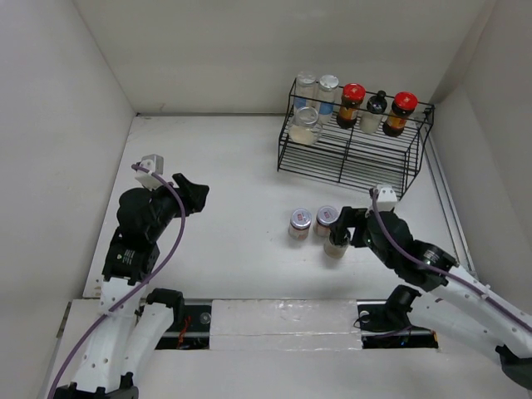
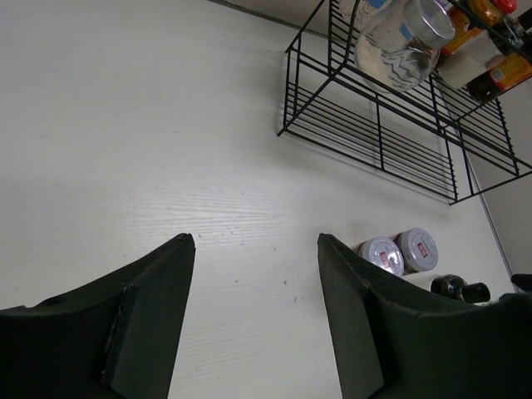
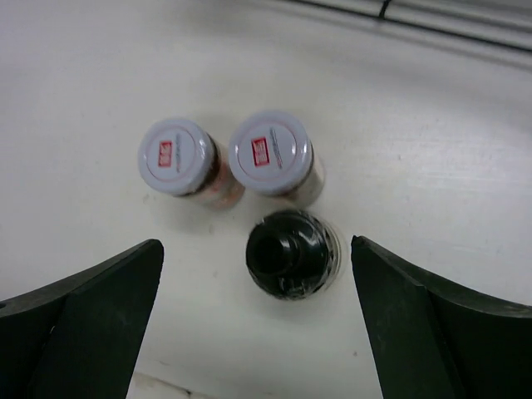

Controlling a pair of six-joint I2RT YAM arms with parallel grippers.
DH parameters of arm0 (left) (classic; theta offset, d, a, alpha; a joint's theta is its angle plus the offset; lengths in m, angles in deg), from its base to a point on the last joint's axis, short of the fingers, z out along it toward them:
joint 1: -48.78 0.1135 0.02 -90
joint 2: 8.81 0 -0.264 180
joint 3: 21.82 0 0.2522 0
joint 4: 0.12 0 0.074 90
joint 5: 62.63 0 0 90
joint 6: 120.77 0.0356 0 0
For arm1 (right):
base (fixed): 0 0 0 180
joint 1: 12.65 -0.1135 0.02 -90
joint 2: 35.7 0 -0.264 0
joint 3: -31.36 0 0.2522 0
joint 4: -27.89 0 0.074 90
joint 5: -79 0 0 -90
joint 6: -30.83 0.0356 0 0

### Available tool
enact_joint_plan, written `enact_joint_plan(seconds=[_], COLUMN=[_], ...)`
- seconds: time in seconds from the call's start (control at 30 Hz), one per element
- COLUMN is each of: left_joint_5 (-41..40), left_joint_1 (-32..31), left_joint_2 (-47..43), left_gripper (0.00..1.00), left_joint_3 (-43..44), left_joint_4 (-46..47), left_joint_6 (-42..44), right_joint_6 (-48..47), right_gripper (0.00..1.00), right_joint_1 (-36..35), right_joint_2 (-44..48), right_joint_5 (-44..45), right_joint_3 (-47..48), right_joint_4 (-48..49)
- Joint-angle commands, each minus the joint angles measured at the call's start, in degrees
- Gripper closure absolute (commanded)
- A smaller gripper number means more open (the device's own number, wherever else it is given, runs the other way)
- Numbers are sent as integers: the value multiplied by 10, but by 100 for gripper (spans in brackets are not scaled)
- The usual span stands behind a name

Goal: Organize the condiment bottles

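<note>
White bench (image 1: 233, 166) carries a wire rack (image 1: 349, 158) at two o'clock, holding six bottles (image 1: 352, 101). Two silver-lidded jars (image 3: 174, 156) and a black-capped bottle (image 3: 293, 253) stand near centre, the bottle between the spread fingers of the right claw (image 3: 256, 245), untouched. Left claw (image 2: 253, 241), at nine o'clock, gapes empty.

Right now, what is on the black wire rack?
Three silver-lidded jars, two red-lidded bottles and a black-capped bottle. The front jar hides part of the jars behind it.

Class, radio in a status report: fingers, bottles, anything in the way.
Left fingers open, empty. Right fingers open, either side of black-capped bottle, not gripping. Two silver-lidded jars close beside it, crowding. Rack holds six others.
</note>
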Motion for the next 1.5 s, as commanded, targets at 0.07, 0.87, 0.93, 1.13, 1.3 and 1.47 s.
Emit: enact_joint_plan(seconds=[0.07, 0.87, 0.93, 1.13, 1.3, 1.47], left_joint_5=[1, 15, 15, 10, 9, 10], left_joint_1=[3, 3, 3, 3, 3, 3], left_joint_2=[-8, -2, -2, -2, -2, -2], left_gripper=[43, 43, 43, 43, 43, 43], left_joint_3=[9, 4, 4, 9, 9, 9], left_joint_4=[22, 22, 22, 22, 22, 22], left_joint_6=[7, 7, 7, 7, 7, 7], right_joint_6=[55, 29, -23, -142, -179, -196], right_gripper=[0, 61, 61, 61, 62, 62], right_joint_1=[-9, -47, -36, 115, 222, 265], right_joint_2=[-15, -82, -88, -204, -352, -499], right_joint_5=[-45, 102, 119, 29, -48, -91], right_joint_3=[-44, 96, 145, 247, 386, 519], right_joint_4=[-13, -44, -10, 161, 200, 163])
